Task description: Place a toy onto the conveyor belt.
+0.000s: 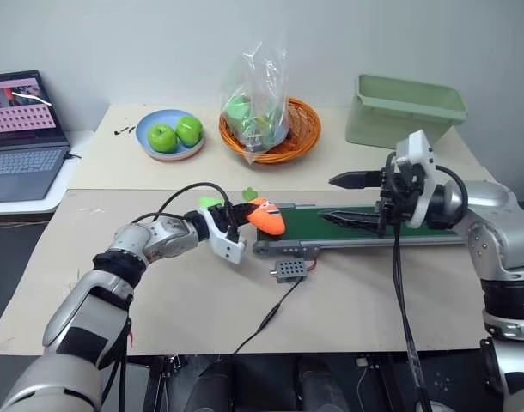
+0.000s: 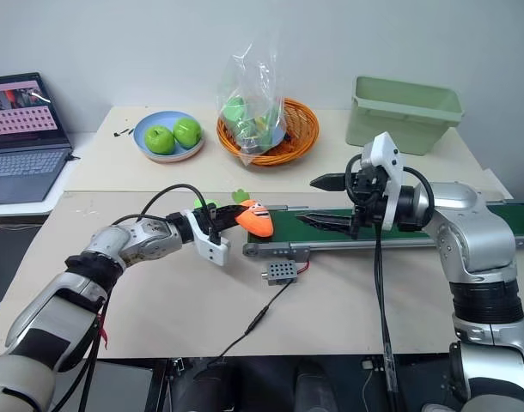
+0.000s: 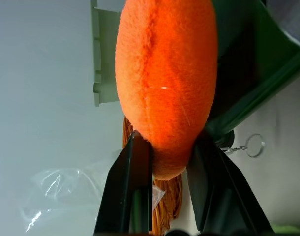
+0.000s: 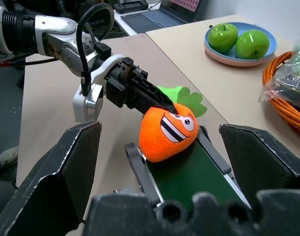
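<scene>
The toy [image 1: 266,216], an orange carrot plush with a cartoon face and a green leafy tuft, hangs over the left end of the conveyor belt [image 1: 309,221]. My left gripper [image 1: 249,210] is shut on the toy, its black fingers [image 3: 128,167] pinching the plush from both sides. I cannot tell whether the toy touches the belt. My right gripper [image 1: 328,198] stands open a little above the belt, just right of the toy and pointing at it. The right wrist view shows the toy [image 4: 167,133] between its own spread fingers [image 4: 76,162].
Behind the belt stand a blue plate [image 1: 147,142] with two green apples, an orange basket [image 1: 305,129] holding a plastic bag, and a pale green bin [image 1: 404,107]. A laptop [image 1: 21,137] is at the far left. A small grey box [image 1: 289,270] with a cable lies before the belt.
</scene>
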You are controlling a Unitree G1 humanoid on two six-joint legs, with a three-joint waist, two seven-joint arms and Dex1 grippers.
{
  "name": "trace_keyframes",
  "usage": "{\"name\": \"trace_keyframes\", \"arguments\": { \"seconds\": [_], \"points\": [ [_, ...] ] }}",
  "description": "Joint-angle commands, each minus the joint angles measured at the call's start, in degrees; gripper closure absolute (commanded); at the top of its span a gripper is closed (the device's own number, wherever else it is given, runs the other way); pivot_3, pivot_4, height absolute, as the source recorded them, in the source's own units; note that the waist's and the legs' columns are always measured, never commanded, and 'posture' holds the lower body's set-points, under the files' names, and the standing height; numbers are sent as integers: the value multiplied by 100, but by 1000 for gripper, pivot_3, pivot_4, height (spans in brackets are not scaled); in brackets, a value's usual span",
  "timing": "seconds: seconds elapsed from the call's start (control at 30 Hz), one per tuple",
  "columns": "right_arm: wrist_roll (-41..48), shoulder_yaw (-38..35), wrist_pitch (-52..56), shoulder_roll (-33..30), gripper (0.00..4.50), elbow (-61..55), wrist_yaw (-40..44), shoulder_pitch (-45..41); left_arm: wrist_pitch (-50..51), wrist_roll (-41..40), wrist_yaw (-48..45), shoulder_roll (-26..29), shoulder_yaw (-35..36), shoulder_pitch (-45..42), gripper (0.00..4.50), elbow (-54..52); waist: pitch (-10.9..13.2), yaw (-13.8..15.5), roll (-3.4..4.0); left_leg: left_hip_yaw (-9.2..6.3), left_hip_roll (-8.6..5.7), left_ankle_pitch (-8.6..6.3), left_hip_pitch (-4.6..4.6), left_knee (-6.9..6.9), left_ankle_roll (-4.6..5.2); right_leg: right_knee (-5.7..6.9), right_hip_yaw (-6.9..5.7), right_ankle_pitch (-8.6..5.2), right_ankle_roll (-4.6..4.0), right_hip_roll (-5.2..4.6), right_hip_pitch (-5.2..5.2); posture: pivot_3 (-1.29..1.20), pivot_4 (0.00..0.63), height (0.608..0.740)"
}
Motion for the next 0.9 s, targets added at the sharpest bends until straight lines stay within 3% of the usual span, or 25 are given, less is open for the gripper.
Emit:
{"name": "trace_keyframes", "arguments": {
  "seconds": [0.03,0.1,0.2,0.47,0.7,0.83,0.9],
  "points": [
    [133,-270,45,-149,0,-257,-71,-26,1,24,277,-125,-146,-325,3505,308,0,3,0,0,0,0,-1,2,0,0,0,0,0,0,0,0,150,740],
    [155,-290,53,-178,0,-286,-100,8,-27,-8,308,-182,-210,-416,3505,458,0,-3,-1,0,0,0,-2,2,0,-1,0,0,0,0,0,0,150,740],
    [177,-324,70,-217,0,-345,-146,88,-240,-322,77,-273,-196,-496,2760,705,-1,-2,-1,0,0,0,-2,3,0,-1,0,0,0,0,0,0,150,740],
    [164,-289,4,-202,0,-351,-246,172,-563,-723,-259,-111,-133,-581,12,706,-1,-8,-2,0,0,0,-2,7,0,2,1,0,0,0,0,0,150,740],
    [110,-179,-67,-171,0,-223,-177,56,-377,-1647,-1076,123,269,-394,12,545,-1,-8,-2,-1,0,0,-2,9,0,4,1,0,0,0,0,0,150,740],
    [79,-147,-109,-241,0,-162,-77,6,408,-4033,-3308,-55,961,234,12,26,-2,-20,0,0,0,-1,-3,14,1,5,2,0,0,0,0,0,150,740],
    [56,-114,-126,-287,0,-120,4,-46,1760,-5749,-4939,-86,1286,835,12,-1009,-2,-34,0,-3,2,-1,-4,20,2,7,2,0,0,0,0,0,150,740]
  ]
}}
